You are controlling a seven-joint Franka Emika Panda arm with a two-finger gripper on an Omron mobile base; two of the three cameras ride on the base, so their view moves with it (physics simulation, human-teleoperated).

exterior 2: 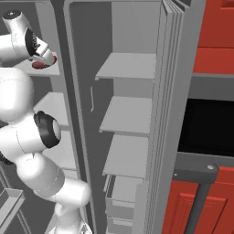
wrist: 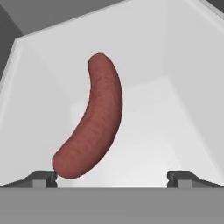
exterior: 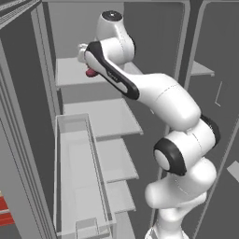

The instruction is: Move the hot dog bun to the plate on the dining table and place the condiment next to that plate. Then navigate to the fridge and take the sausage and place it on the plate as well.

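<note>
The reddish-brown curved sausage (wrist: 94, 122) lies on a grey shelf (wrist: 148, 144) inside the open fridge (exterior: 93, 116). In the hand view it runs from upper middle down to the left fingertip (wrist: 43, 178), its lower end right beside that tip. My gripper (wrist: 112, 179) is open, jaws spread wide, just above the shelf, with nothing held. From the left base view the hand is at the upper shelf, and a bit of the sausage (exterior: 91, 73) peeks out beside it. The right base view shows the sausage (exterior 2: 43, 63) under the hand. The hot dog bun, plate, condiment and dining table are out of view.
Grey shelves (exterior: 100, 116) stack below the upper one. A door bin (exterior: 77, 172) on the open left door juts out near the arm. The right fridge half has more shelves (exterior 2: 128, 114). Red cabinets (exterior 2: 215, 41) and a black oven (exterior 2: 205, 128) stand to the right.
</note>
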